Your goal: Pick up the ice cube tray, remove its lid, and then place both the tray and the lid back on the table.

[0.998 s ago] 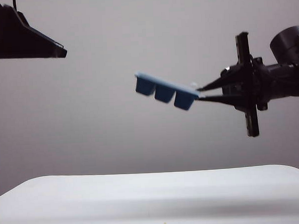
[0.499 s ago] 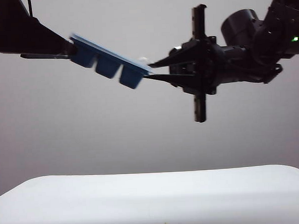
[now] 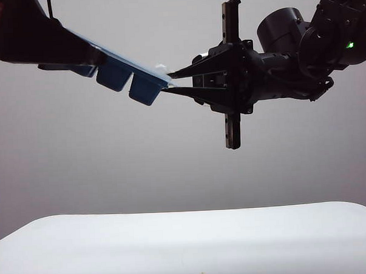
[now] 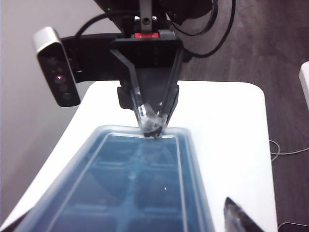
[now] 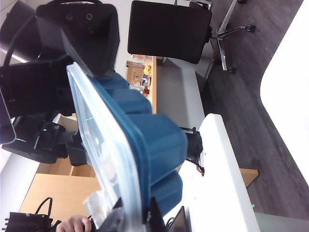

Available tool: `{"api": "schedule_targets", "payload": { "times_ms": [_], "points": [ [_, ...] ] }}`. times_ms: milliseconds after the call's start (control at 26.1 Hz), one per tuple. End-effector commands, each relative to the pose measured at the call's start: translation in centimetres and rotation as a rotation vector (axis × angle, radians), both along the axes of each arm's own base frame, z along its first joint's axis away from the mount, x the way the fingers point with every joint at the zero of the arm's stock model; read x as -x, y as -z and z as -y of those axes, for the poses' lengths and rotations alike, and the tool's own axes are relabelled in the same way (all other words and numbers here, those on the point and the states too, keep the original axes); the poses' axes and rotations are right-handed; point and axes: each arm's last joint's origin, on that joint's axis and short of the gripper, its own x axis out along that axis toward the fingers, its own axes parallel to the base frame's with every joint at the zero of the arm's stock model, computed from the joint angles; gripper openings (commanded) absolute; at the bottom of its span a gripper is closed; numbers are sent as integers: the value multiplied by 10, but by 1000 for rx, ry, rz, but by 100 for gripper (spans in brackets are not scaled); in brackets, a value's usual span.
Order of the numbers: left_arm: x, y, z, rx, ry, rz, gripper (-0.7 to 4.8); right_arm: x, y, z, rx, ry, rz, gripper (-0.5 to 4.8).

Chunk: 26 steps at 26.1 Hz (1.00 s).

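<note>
Carried up-left since a second ago, ice cube tray [image 3: 130, 78] hangs upper left, lid [image 4: 140, 133] still on — right gripper [image 3: 166, 86] pinching its edge, left gripper [image 3: 91, 56] spread wide around its far end; table [image 3: 188, 246] bare below.

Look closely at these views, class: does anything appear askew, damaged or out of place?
Only a tilt: the ice cube tray, lid on, hangs slanted high above the table, pinched at one end by the shut right gripper. The open left gripper flanks its other end. Nothing looks damaged.

Exterior low, side-on; wrists close; tray [image 3: 132, 78] shared.
</note>
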Motion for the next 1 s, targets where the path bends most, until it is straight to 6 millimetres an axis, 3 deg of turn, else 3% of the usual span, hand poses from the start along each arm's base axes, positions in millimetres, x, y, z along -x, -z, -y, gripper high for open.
{"api": "schedule_targets", "payload": {
  "times_ms": [38,269,499,614,806,882,998],
  "points": [
    [-2,3,1,-11,-2,-9,479,-1,-6,-2,-14,-8,24,-9],
    [-3,3,1,-10,-2,-5,397,0,-7,-3,-14,-14,24,-9],
    [-4,2,2,-3,2,8,392,0,-7,-4,-14,-15,24,-9],
    [-4,2,2,-1,3,13,232,0,-7,-4,-13,-13,23,-9],
    [-4,2,2,0,5,12,231,0,-7,-4,-13,-7,28,-5],
    [-3,2,3,-1,8,14,231,0,-8,-4,-17,-4,40,75],
    [-4,0,3,5,7,32,230,-4,-12,1,-57,9,149,275]
  ]
}}
